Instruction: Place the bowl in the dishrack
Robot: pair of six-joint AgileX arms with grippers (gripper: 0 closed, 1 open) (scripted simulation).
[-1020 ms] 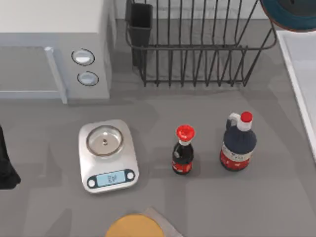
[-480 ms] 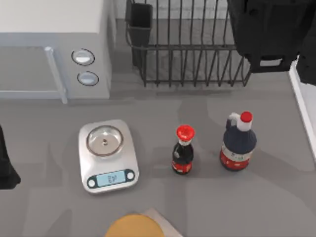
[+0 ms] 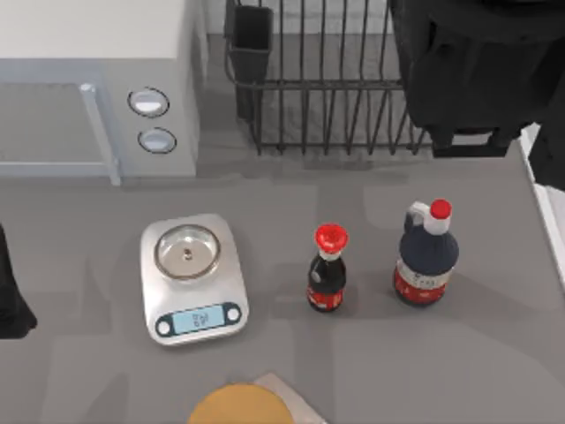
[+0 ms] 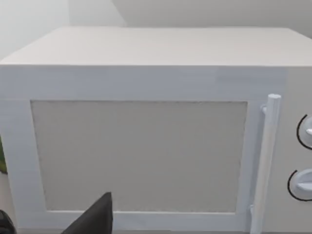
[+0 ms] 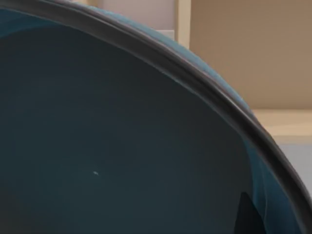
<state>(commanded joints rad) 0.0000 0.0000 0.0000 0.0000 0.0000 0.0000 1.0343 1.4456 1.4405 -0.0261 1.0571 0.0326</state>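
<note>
The bowl (image 5: 112, 141) is dark blue inside with a lighter blue rim, seen very close in the right wrist view. One dark fingertip (image 5: 245, 217) of my right gripper lies against its inner wall, shut on it. In the top view my right arm (image 3: 472, 71) hangs over the right part of the dishrack (image 3: 327, 106), a black wire rack with a black utensil cup (image 3: 252, 44) at its left corner, and hides the bowl. My left arm (image 3: 11, 296) rests at the table's left edge, its gripper (image 4: 48, 226) open in front of the microwave.
A white microwave (image 3: 88, 88) stands at the back left, left of the rack. In front are a silver kitchen scale (image 3: 192, 278), a small red-capped bottle (image 3: 327, 269) and a bigger dark bottle (image 3: 425, 256). A yellow disc (image 3: 238, 406) lies at the front edge.
The bowl was at the top right corner a second ago. My right arm has since swung in over the rack's right side, shifting slightly left and forward, and now covers the bowl.
</note>
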